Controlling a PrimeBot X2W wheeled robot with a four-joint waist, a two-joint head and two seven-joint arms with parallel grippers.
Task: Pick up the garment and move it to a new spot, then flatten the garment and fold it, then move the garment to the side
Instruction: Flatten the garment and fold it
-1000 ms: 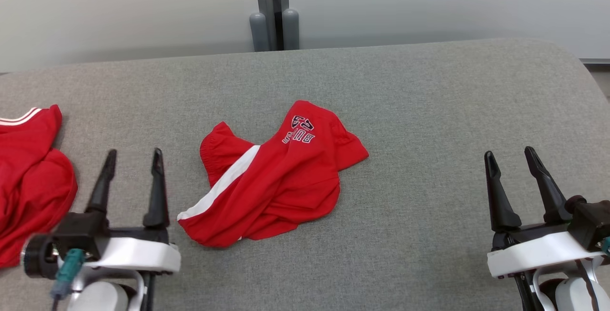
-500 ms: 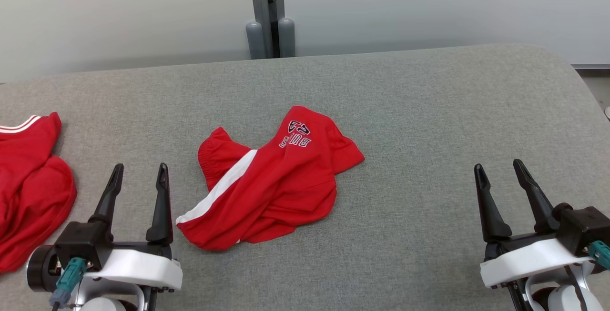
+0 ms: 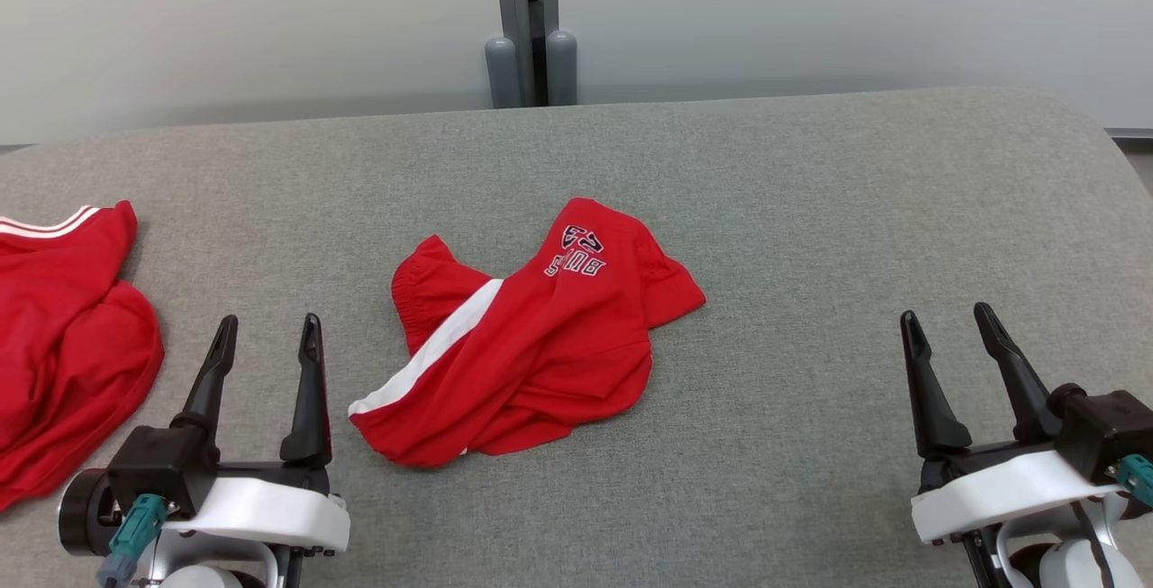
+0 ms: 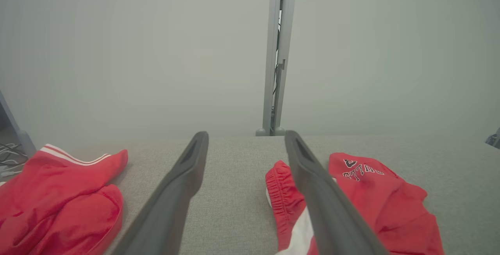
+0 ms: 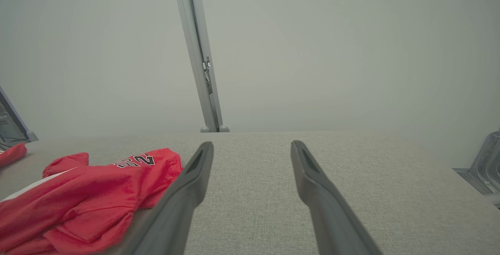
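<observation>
The garment [image 3: 531, 340] is a pair of red shorts with a white side stripe and dark lettering, crumpled in the middle of the grey cloth table [image 3: 811, 210]. It also lies to the right of my left fingers in the left wrist view as the garment [image 4: 375, 204], and at the lower left of the right wrist view as the garment [image 5: 90, 196]. My left gripper [image 3: 267, 336] stands open just left of it, holding nothing. Far to the right, my right gripper [image 3: 946, 322] is open and empty.
A second red garment with white trim [image 3: 63, 345] lies at the table's left edge, also seen as the red garment [image 4: 58, 196]. A grey post [image 3: 527, 21] stands behind the table's far edge against a pale wall. Bare table lies between the shorts and my right gripper.
The camera has shifted a little, so the whole picture moved. Both grippers sit slightly lower in view than a second ago. The shorts lie as before, and both grippers stay open.
</observation>
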